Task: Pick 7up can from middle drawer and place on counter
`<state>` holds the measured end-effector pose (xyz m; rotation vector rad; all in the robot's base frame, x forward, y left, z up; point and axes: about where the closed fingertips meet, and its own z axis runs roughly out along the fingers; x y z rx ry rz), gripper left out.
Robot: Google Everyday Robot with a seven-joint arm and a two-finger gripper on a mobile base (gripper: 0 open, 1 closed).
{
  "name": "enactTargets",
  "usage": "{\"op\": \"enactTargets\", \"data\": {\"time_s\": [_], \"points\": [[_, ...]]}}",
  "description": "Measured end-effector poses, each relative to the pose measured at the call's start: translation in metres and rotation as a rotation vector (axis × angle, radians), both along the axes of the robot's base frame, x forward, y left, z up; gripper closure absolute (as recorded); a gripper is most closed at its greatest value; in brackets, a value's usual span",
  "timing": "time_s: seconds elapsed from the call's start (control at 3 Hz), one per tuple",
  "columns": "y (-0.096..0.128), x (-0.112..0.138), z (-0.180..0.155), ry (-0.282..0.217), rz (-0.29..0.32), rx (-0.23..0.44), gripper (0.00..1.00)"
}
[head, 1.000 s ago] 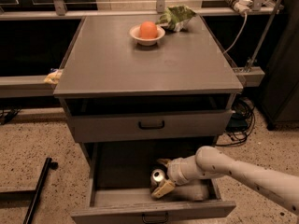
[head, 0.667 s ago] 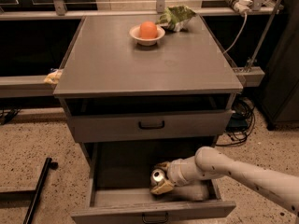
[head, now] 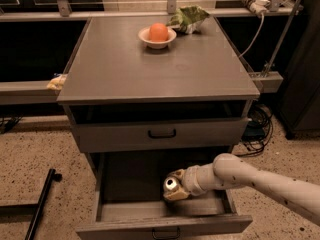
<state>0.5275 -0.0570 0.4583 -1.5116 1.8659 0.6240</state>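
The 7up can [head: 171, 184], with its shiny silver lid facing me, is inside the open middle drawer [head: 125, 186], right of its centre. My gripper [head: 173, 185] reaches in from the right on a pale arm [head: 250, 176]. Its beige fingers [head: 176, 174] sit above and below the can, shut on it. The can's printed body is mostly hidden by the fingers. The grey counter [head: 150, 74] is the cabinet top above.
A white bowl [head: 157, 43] holding an orange [head: 158, 32] and a green bag [head: 189, 19] stand at the counter's back. A closed drawer front [head: 115, 134] with a black handle overhangs the open drawer. A black bar [head: 40, 206] lies on the floor at left; cables [head: 257, 126] hang at right.
The gripper and the can in it have shifted slightly upward inside the drawer. Nothing else has moved.
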Motion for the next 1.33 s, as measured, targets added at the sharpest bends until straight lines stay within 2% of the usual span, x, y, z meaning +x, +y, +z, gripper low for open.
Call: {"op": "enactTargets", "data": {"time_s": [0.33, 0.67, 1.0, 1.33], "points": [[-0.017, -0.006, 0.041, 0.005, -0.024, -0.047, 1.0], [-0.045, -0.012, 0.105, 0.026, -0.056, -0.136, 1.0], [-0.071, -0.013, 0.188, 0.025, -0.089, -0.245, 1.0], [-0.073, -0.021, 0.224, -0.002, -0.081, -0.285, 1.0]]}}
